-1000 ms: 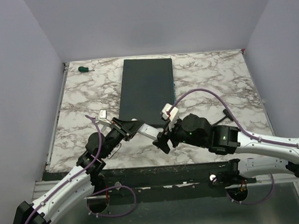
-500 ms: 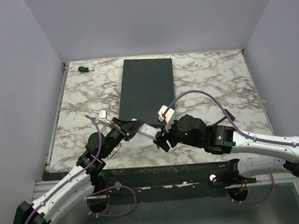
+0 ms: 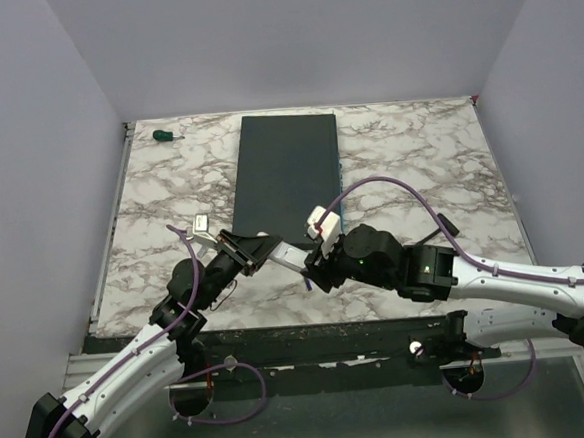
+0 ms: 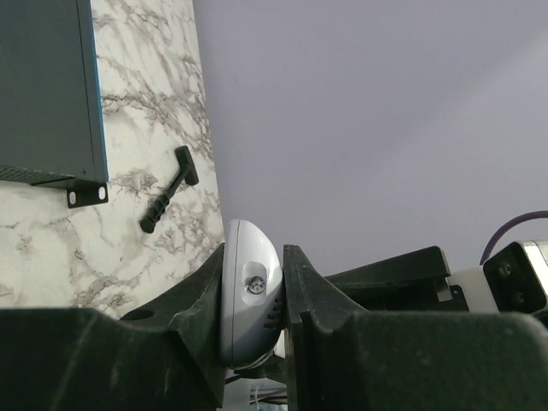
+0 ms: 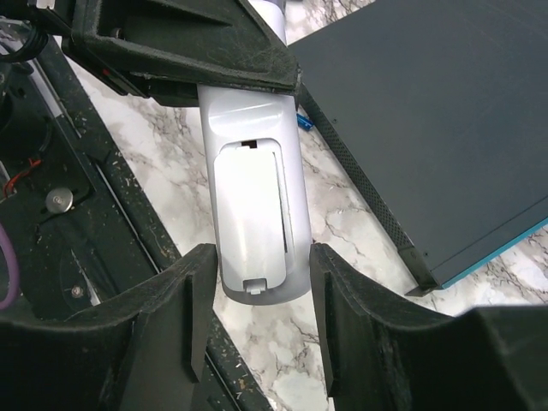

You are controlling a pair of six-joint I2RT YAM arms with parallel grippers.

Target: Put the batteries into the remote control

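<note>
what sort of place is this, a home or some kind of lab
Most likely a robot lab test cell, not a home: a marble-patterned table boxed in by plain grey panels, a left arm and right arm bolted at its near edge, and a dark grey slab lying on it.

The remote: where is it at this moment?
In the top view the remote is near the table's front middle, just before the slab's near edge. The left gripper holds it, its free end between the fingers of the right gripper.
</note>
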